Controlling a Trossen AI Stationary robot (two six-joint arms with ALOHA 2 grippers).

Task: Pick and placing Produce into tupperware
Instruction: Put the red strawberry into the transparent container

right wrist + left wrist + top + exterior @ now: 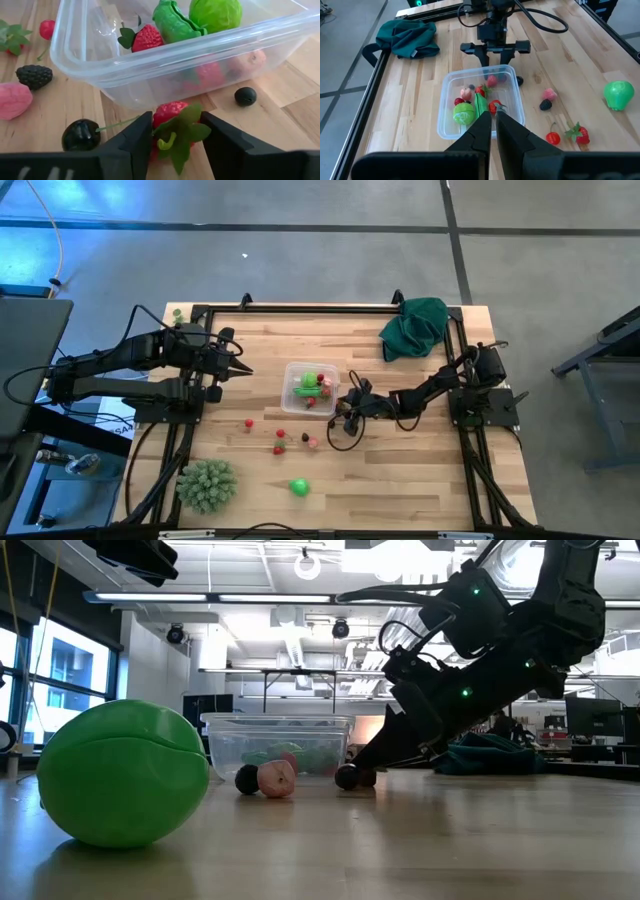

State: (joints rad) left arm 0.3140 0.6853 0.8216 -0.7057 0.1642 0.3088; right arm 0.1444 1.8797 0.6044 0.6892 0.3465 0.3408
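Closing on a red strawberry [172, 122] between its fingers, the right gripper [175, 135] sits low on the wood just outside the tupperware [310, 389] wall, a black cherry [80, 135] beside it. The tub holds a green lettuce [463, 113] and red pieces. Loose produce lies on open board toward the near edge, including a green pepper [299, 487]. The left gripper [238, 367], jaws together, hovers well clear.

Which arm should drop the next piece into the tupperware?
Right. The right gripper is already closing on a strawberry on the table beside the tupperware. The left gripper is shut, empty, hovering off to the tupperware's left.
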